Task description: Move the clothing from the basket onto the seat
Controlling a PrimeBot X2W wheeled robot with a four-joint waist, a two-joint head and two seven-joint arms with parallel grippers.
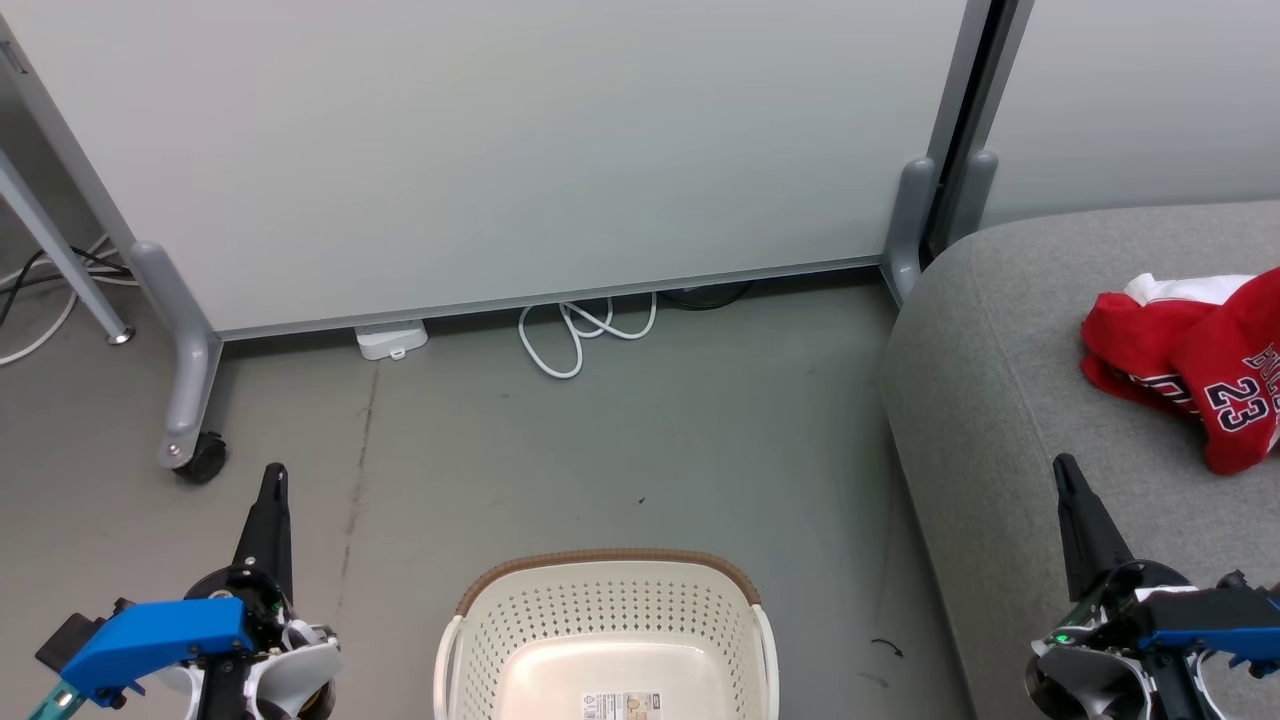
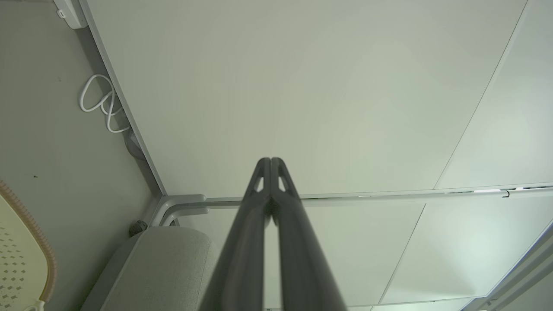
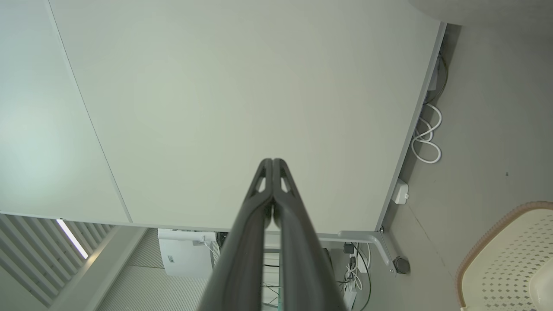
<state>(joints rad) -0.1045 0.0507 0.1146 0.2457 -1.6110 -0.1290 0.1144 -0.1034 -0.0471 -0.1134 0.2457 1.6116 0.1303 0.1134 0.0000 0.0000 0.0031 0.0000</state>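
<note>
head view: left gripper (image 1: 272,480) sits low on the robot's left, its two dark fingers pressed together into one point and holding nothing. right gripper (image 1: 1066,472) mirrors it on the robot's right, fingers likewise pressed together and holding nothing. both point forward, toward the pale partition panel (image 1: 500,150).

the basket (image 1: 610,562) stands on the grey floor (image 1: 650,450) between the two grippers, a little behind their tips and touching neither. the camera's edge cuts it off. its visible bottom shows a paper label (image 1: 622,705).

the clothing (image 1: 1195,365) lies on the seat (image 1: 1000,400) as a crumpled red heap, with some white fabric at its far side and the number 23 facing up. it is ahead of the right gripper's tip and off to its right, apart from it. it is well away from the left gripper, across the basket. the right gripper hangs over the near part of the seat cushion.

left wrist view: the closed fingers aim at the panel, with the basket rim at their far left and a corner of the seat just left of them.

right wrist view: the closed fingers also aim at the panel, with the basket low at their right.

a looped white cable (image 1: 575,335) lies at the panel's foot, ahead of both grippers. a caster wheel (image 1: 203,460) sits just left of the left fingertip.
</note>
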